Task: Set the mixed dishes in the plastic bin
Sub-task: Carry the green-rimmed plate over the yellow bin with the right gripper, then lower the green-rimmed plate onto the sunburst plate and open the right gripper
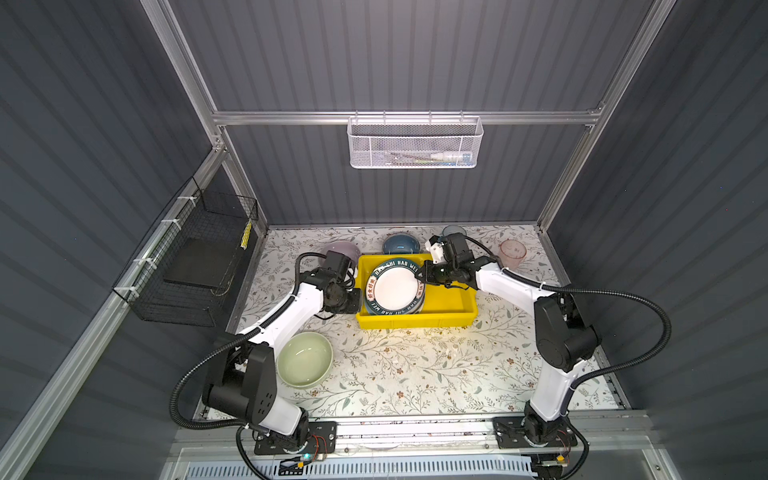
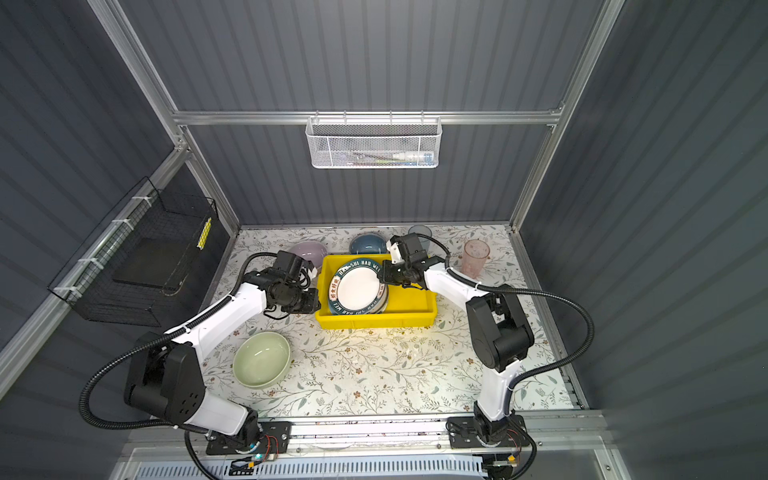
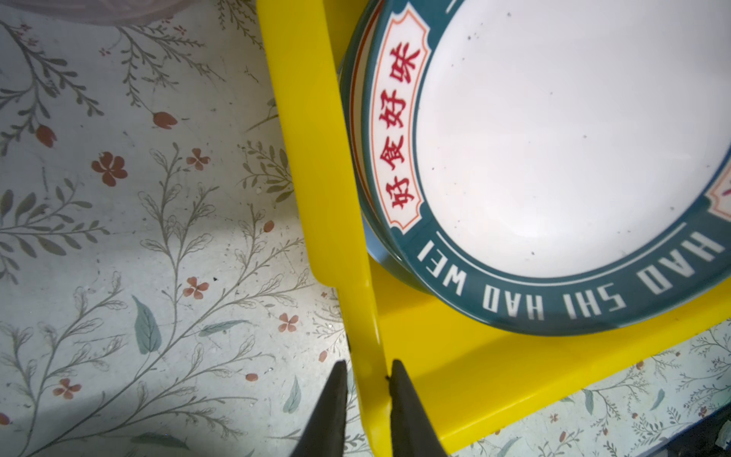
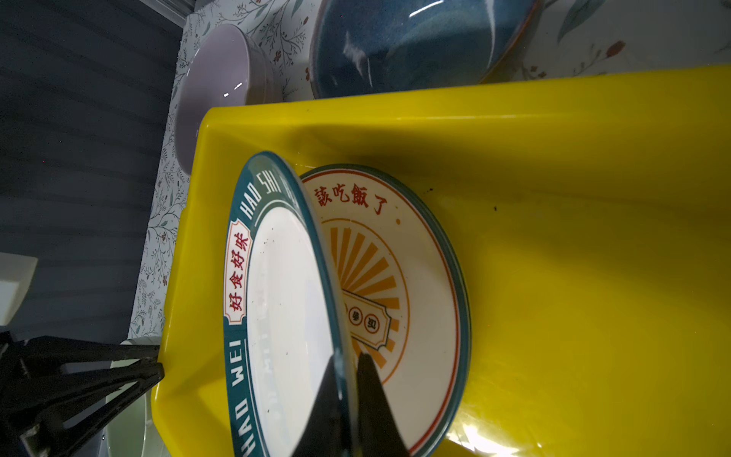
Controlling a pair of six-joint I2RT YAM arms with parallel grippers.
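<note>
Pinching lettered plate [image 4: 285,300], right hand [image 4: 347,360] holds it tilted over a half-hidden plate [image 4: 419,277]; left hand [image 3: 368,364] pinches bin [image 3: 308,158].

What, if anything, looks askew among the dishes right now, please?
Yes: the lettered plate is tilted in the yellow bin, one edge raised off the sunburst plate below, pinched by the right gripper.

Both top views high, looking down, wrist views close, all share yellow bin [image 1: 415,322]
</note>
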